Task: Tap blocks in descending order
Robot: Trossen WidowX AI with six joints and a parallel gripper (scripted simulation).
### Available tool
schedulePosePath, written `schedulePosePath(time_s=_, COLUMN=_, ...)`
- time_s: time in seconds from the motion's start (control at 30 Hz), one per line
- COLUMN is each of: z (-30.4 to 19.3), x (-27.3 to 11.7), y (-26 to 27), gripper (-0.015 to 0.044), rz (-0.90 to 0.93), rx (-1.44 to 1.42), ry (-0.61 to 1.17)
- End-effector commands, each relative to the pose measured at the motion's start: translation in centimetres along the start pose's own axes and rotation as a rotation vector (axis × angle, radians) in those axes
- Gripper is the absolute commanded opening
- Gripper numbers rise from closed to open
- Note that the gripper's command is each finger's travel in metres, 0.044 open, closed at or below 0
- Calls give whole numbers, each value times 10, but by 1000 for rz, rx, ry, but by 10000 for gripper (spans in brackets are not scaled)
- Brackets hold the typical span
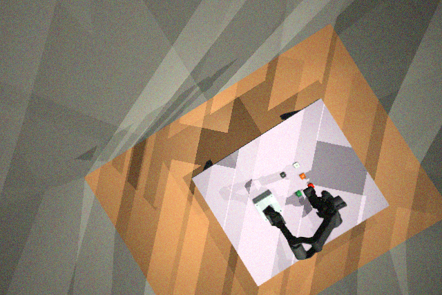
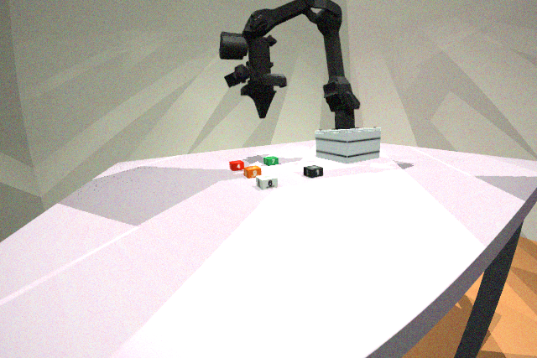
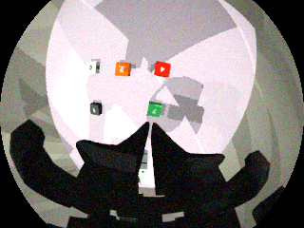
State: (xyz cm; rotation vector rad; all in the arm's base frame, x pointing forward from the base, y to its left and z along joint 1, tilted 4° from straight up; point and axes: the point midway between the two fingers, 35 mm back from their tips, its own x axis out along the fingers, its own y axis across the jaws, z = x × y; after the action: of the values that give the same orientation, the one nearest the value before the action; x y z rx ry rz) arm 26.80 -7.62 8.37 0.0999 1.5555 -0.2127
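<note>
Poised high over the green block (image 3: 155,109) at six o'clock of the cluster – jaws closed on nothing – best kept shut before descending straight, clear of neighbours.

Smooth matt pale table (image 2: 303,258), wood-grain floor (image 2: 512,302), matt black arm (image 2: 334,59)
</note>
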Motion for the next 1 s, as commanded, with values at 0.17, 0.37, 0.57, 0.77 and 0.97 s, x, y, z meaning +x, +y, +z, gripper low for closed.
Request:
schedulePosePath(time_s=0.17, z=-33, x=9, y=-17, gripper=20, rz=-3, rx=-10, ry=8)
schedulePosePath(time_s=0.37, z=-34, x=85, y=-17, gripper=20, rz=-3, rx=-10, ry=8)
schedulePosePath(time_s=0.57, z=-35, x=88, y=-17, gripper=20, rz=-3, rx=-10, ry=9)
schedulePosePath(time_s=0.77, z=-34, x=98, y=-17, gripper=20, rz=-3, rx=-10, ry=9)
schedulePosePath(time_s=0.97, z=-35, x=107, y=-17, gripper=20, rz=-3, rx=-10, ry=9)
